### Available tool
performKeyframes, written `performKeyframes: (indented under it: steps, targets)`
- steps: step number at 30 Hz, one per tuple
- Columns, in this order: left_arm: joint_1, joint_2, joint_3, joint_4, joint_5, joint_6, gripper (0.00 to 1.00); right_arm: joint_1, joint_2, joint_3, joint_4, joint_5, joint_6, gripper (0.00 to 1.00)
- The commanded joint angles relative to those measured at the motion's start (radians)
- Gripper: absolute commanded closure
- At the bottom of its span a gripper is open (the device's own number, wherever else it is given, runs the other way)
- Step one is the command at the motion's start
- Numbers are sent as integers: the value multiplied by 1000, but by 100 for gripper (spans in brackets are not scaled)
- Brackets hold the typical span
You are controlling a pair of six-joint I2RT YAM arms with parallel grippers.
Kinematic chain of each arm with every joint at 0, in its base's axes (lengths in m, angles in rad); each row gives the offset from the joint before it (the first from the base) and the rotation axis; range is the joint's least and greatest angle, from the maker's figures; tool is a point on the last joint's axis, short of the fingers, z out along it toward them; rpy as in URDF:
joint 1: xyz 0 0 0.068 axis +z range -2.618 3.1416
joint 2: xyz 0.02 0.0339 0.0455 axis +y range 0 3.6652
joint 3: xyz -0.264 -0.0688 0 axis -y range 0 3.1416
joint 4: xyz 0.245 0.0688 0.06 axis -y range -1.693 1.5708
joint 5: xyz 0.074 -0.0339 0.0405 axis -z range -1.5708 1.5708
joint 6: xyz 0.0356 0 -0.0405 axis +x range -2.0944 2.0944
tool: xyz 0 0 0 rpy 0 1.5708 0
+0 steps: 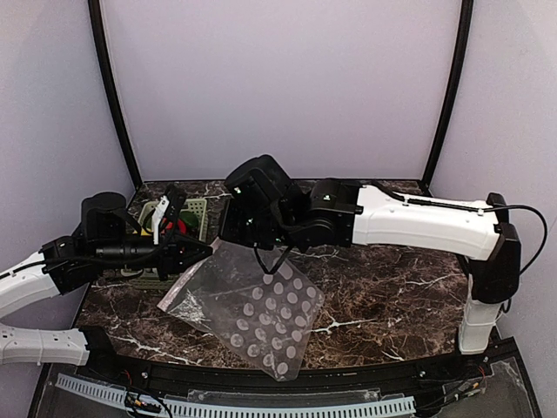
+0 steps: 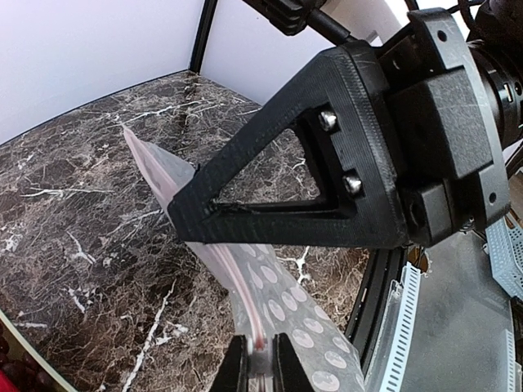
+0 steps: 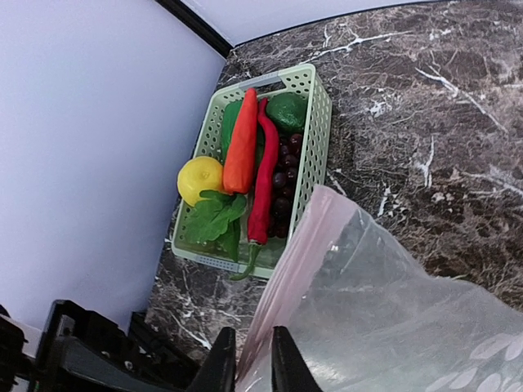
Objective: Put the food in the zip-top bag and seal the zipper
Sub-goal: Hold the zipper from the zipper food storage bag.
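I'm pinching the zip-top bag (image 2: 286, 306) by its zipper (image 2: 255, 327) in my left gripper (image 2: 260, 363), over the surface (image 2: 98, 204). This film looks thin, floppy and slippery, so I reckon the stiffer strip is the hold. My right gripper (image 3: 252, 359), arm reaching across low, is straddling the same edge, jaws nearly together, bite unclear; beyond, the food (image 3: 243, 151) is sitting in the basket (image 3: 320, 122).

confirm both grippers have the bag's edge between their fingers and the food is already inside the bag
No. The left gripper and right gripper do have the edge of the bag between their fingers, but the food lies in the basket, not in the bag. The right wrist view shows it.
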Motion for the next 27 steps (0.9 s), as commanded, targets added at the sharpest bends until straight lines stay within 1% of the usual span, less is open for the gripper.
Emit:
performKeyframes:
  steps: [1, 2, 3, 8, 14, 21, 27]
  targets:
    - [-3, 2, -19, 19, 18, 14, 99, -6, -10, -18, 21, 9, 24, 92]
    - [-3, 5, -19, 19, 20, 14, 99, -7, -14, -22, 22, 13, 28, 97]
    - [-4, 6, -20, 19, 23, 16, 99, -8, -18, -27, 25, 17, 30, 100]
    - [-4, 19, -27, 26, 38, 15, 99, -21, -40, -63, 81, 52, 19, 100]
    - [-4, 53, -26, 30, 74, 17, 99, -50, -49, -67, 128, 126, -22, 100]
    - [-3, 97, -23, 29, 101, 24, 99, -73, -35, -29, 155, 211, -64, 100]
    - [-5, 131, -18, 12, 84, 35, 99, -87, -24, 7, 175, 289, -116, 100]
